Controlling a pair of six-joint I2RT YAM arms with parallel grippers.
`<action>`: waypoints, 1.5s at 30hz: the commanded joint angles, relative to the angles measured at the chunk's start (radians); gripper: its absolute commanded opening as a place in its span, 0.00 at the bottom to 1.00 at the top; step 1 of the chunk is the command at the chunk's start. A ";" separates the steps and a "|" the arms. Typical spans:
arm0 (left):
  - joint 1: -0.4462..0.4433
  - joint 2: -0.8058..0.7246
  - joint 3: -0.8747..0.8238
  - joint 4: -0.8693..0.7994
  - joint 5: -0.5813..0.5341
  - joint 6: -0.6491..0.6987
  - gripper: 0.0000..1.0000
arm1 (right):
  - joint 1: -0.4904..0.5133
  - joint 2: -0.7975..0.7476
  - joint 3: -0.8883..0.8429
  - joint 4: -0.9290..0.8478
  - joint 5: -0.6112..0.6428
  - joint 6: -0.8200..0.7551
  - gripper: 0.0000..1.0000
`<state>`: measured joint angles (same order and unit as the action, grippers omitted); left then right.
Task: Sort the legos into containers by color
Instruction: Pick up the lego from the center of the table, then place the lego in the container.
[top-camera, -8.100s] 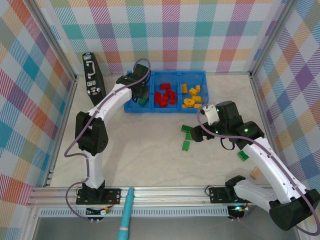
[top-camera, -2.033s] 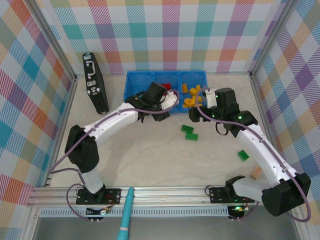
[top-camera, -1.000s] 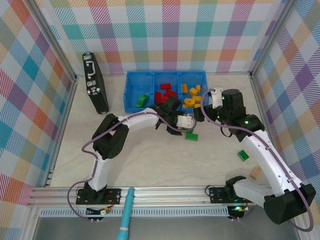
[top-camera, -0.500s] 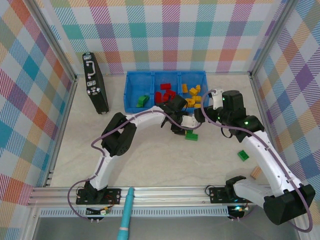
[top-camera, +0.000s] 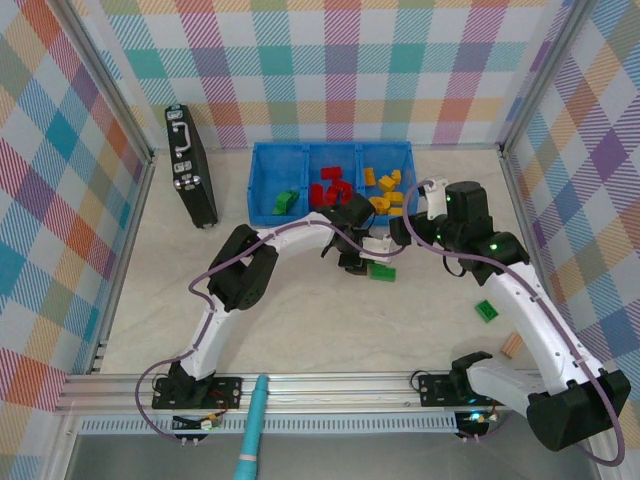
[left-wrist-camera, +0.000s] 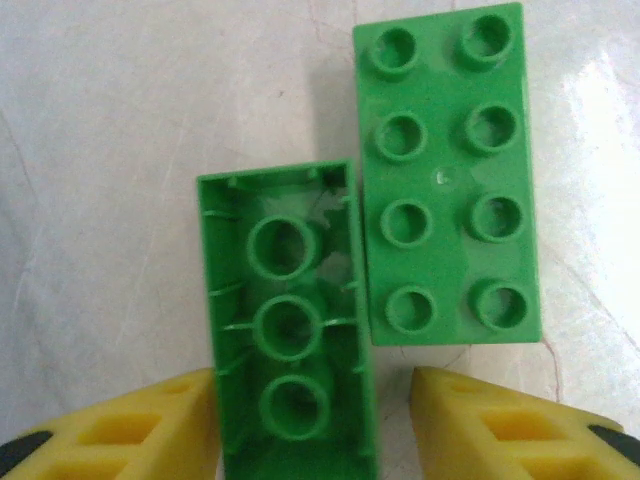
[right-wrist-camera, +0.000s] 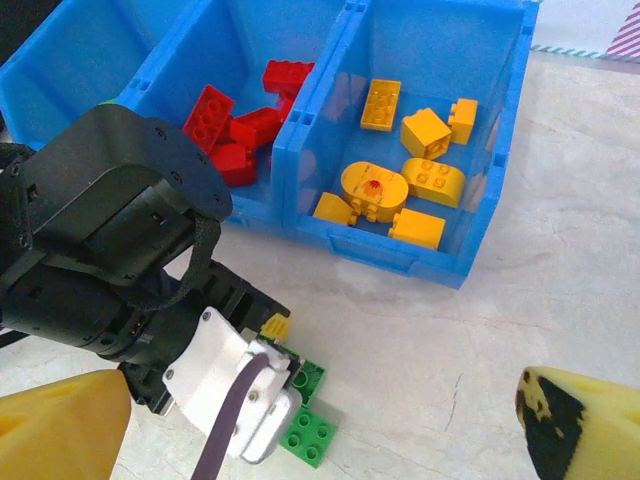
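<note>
Your left end effector (left-wrist-camera: 315, 400) straddles the upturned green brick (left-wrist-camera: 285, 320) on the worktop (left-wrist-camera: 100, 150). One finger touches a long side and the other stands just off the opposite side, so it is partly spread and not yet pinching. The brick's long axis runs straight ahead between the fingers. A studded green brick (left-wrist-camera: 445, 180) touches its flank. Your right end effector (right-wrist-camera: 320, 400) hangs spread wide near the blue tray (right-wrist-camera: 420, 262).
</note>
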<state>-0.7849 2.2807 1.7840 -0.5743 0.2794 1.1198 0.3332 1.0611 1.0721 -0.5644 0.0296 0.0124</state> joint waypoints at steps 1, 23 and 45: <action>-0.007 0.014 0.022 -0.026 0.023 -0.010 0.38 | -0.007 -0.024 -0.012 0.013 -0.010 -0.011 0.99; 0.219 -0.581 -0.340 0.017 -0.241 -0.403 0.25 | -0.008 -0.012 -0.019 0.066 -0.045 0.016 0.99; 0.449 -0.197 0.057 0.075 -0.501 -0.687 0.30 | -0.008 -0.024 -0.046 0.028 -0.010 0.113 0.99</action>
<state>-0.3618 2.0506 1.7947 -0.4946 -0.1978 0.4850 0.3328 1.0531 1.0405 -0.5404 0.0147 0.0910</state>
